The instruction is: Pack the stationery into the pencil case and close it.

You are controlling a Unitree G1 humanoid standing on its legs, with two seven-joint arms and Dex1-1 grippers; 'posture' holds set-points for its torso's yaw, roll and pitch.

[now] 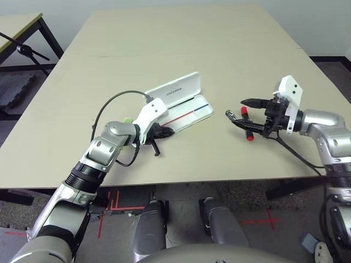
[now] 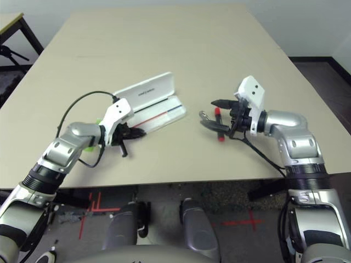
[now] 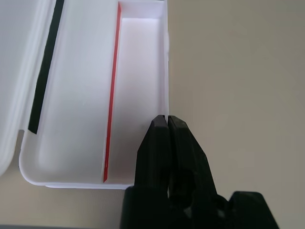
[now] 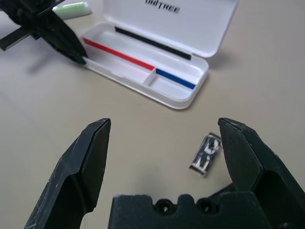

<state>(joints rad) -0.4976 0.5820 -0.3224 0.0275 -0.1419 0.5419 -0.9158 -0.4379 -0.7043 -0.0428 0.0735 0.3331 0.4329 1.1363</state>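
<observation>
The pencil case [image 1: 184, 104] lies open near the middle of the beige table [image 1: 181, 44], its lid raised behind the tray and showing the black "UNITREE" print. Inside the tray, a red stripe and a blue stripe run along a divider, and a black strip runs along the hinge side. The tray compartments visible in the wrist views hold no stationery. The left gripper [image 1: 162, 133] sits at the near left corner of the case, with its two black fingers pressed together. In the left wrist view, the fingertips [image 3: 167, 125] meet at the front wall of the tray, so the jaws are clamped on that wall edge. The lime-green highlighter [image 4: 71, 9] lies on the table beside the left end of the case, behind the left forearm. The right gripper [image 1: 237, 108] hovers to the right of the case, well apart from it, with its fingers spread wide and holding nothing. The red marker pen [image 1: 247, 123] lies on the table just below the right gripper. The small black block with white markings lies on the table between the right gripper and the case, nearer to the right gripper.
</observation>
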